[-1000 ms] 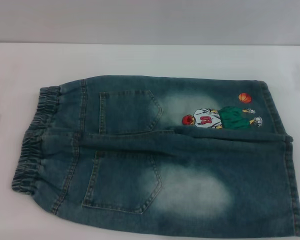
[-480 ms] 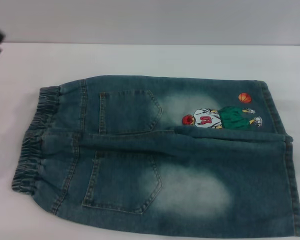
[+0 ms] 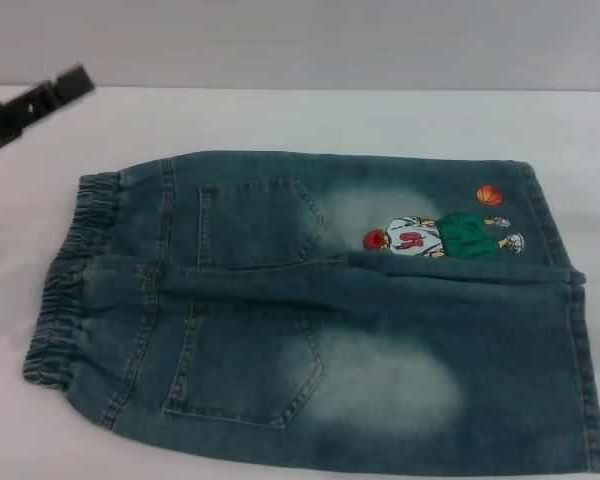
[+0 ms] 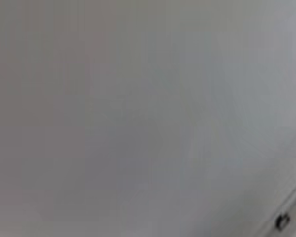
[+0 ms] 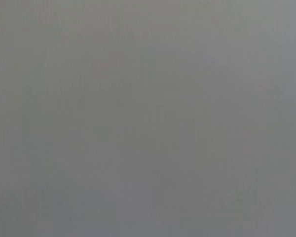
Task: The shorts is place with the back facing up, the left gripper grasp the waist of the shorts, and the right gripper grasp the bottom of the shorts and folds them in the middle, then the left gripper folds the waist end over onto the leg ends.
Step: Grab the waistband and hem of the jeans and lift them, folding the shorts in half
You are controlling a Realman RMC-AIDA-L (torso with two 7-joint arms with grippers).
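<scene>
1. The denim shorts (image 3: 310,305) lie flat on the white table (image 3: 310,120), back pockets up, elastic waist at the robot's left.
2. The left gripper (image 3: 35,105) hangs beyond the waist's far corner, apart from it; whether its fingers are open cannot be told.

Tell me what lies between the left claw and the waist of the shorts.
Only bare white table, in the head view. The left claw is at the far left edge, apart from the elastic waist of the shorts.
</scene>
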